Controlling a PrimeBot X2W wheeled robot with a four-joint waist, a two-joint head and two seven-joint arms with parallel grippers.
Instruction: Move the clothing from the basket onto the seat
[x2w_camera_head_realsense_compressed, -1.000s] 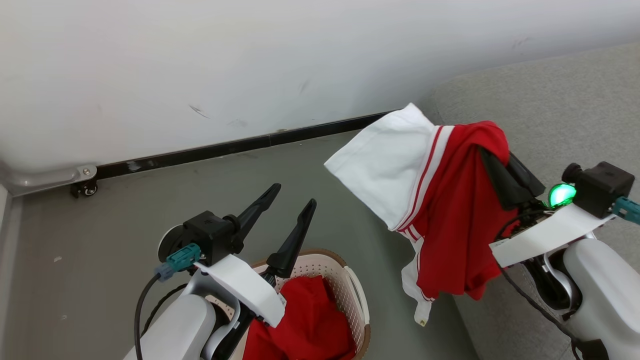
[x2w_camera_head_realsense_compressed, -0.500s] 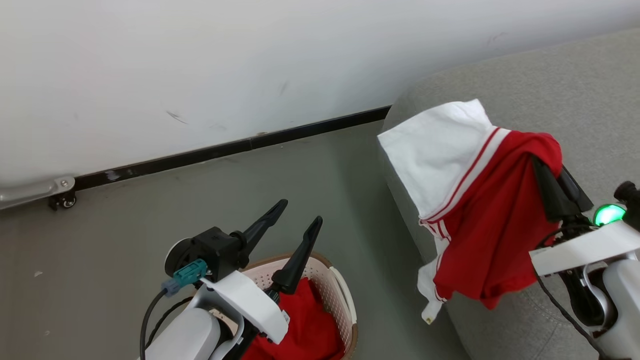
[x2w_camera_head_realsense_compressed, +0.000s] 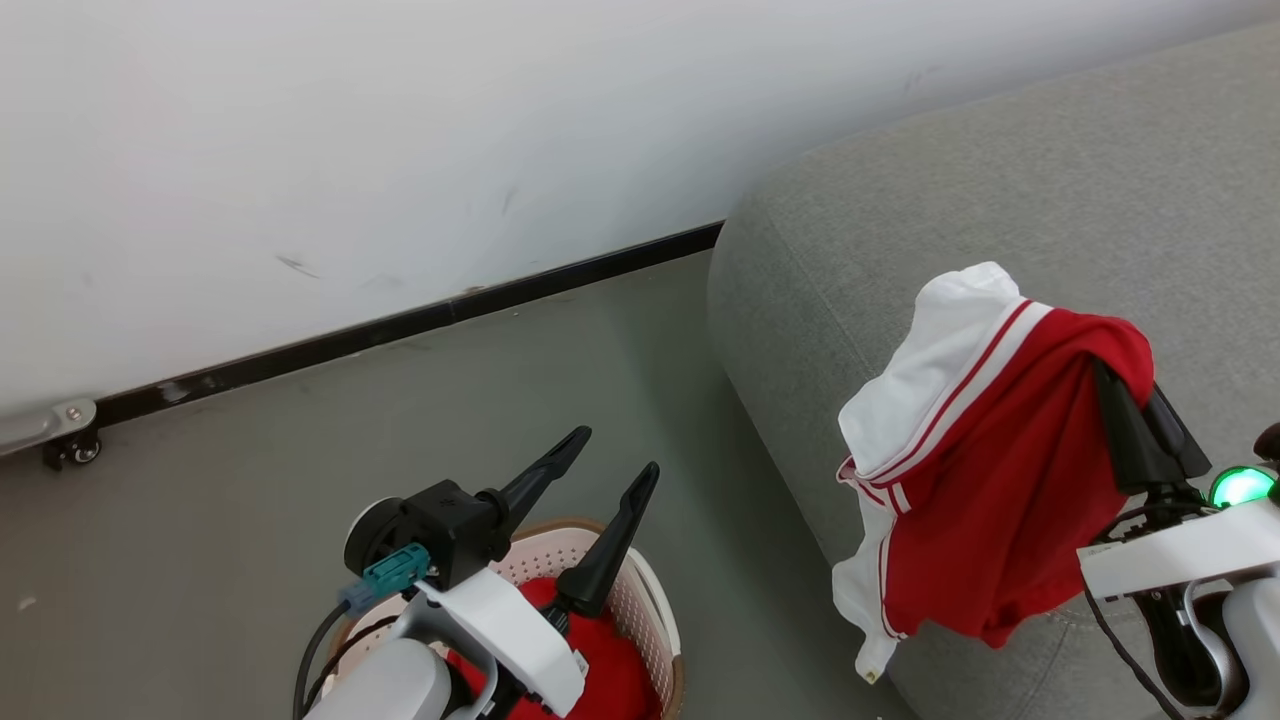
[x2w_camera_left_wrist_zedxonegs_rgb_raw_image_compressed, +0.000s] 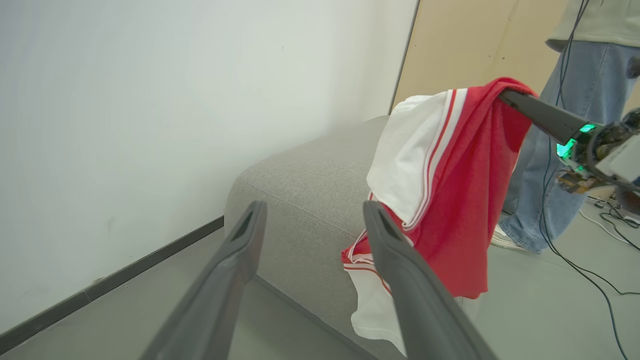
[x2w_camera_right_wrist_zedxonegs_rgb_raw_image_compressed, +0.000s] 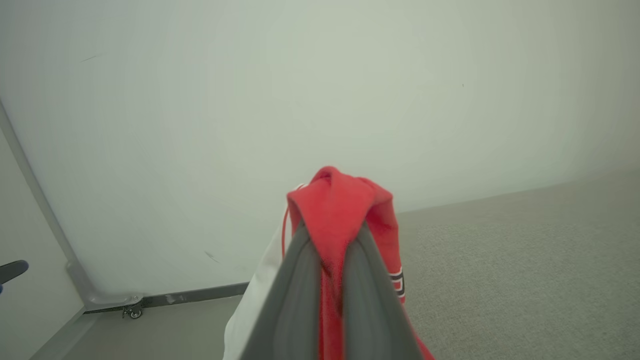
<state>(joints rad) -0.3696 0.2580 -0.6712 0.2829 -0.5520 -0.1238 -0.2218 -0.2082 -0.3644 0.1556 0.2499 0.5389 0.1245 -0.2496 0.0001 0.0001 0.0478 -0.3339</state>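
Note:
A red garment with a white panel and thin stripes (x2w_camera_head_realsense_compressed: 985, 490) hangs from my right gripper (x2w_camera_head_realsense_compressed: 1125, 385), which is shut on its red fabric (x2w_camera_right_wrist_zedxonegs_rgb_raw_image_compressed: 332, 210) above the left end of the grey sofa (x2w_camera_head_realsense_compressed: 950, 210). The garment's white hem dangles past the sofa's front edge (x2w_camera_left_wrist_zedxonegs_rgb_raw_image_compressed: 372, 310). My left gripper (x2w_camera_head_realsense_compressed: 617, 452) stands open and holds nothing, above the cream basket (x2w_camera_head_realsense_compressed: 655, 610). A second red garment (x2w_camera_head_realsense_compressed: 610, 670) lies inside the basket, partly hidden by my left arm.
A white wall with a dark baseboard (x2w_camera_head_realsense_compressed: 400, 325) runs behind the grey floor. A caster and metal bracket (x2w_camera_head_realsense_compressed: 70, 440) sit at the far left. A person in jeans (x2w_camera_left_wrist_zedxonegs_rgb_raw_image_compressed: 560, 165) stands beyond the sofa, with cables on the floor (x2w_camera_left_wrist_zedxonegs_rgb_raw_image_compressed: 600, 235).
The head camera has swung right, so more sofa shows. My right gripper has carried the garment over the sofa and lower. The left gripper stays open over the basket.

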